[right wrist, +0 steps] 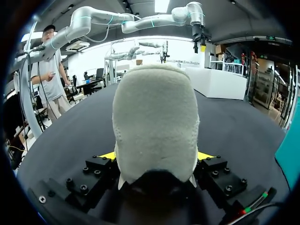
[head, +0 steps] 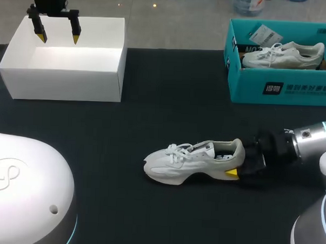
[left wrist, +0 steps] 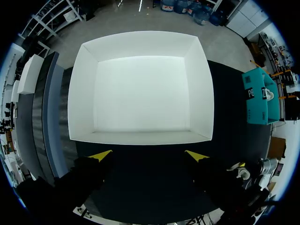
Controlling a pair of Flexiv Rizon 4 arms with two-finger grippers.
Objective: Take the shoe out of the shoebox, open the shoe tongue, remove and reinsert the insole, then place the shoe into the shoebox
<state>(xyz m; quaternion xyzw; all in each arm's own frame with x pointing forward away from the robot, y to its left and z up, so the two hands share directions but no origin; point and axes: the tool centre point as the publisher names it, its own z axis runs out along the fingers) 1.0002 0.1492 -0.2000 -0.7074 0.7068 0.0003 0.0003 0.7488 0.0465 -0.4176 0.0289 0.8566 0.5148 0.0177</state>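
Shoe (head: pixel 194 161) rests sole-down on the surface (head: pixel 125 120), out of the white box (head: pixel 62 80). The right end effector (head: pixel 237 163) clamps its heel from both sides, probably to steady it for tongue work. The left end effector (head: pixel 56 37) hangs open above the box, with open room towards the toe. The teal box (head: pixel 283 89) stands well apart.

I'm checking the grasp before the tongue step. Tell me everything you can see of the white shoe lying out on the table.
The white shoe is a low lace-up sneaker with a smooth-looking upper, white laces, a thick pale sole and a padded, fabric-like heel. It stands upright on the black table with its toe pointing toward my left. The right gripper clamps its heel from both sides. Nothing else touches it.
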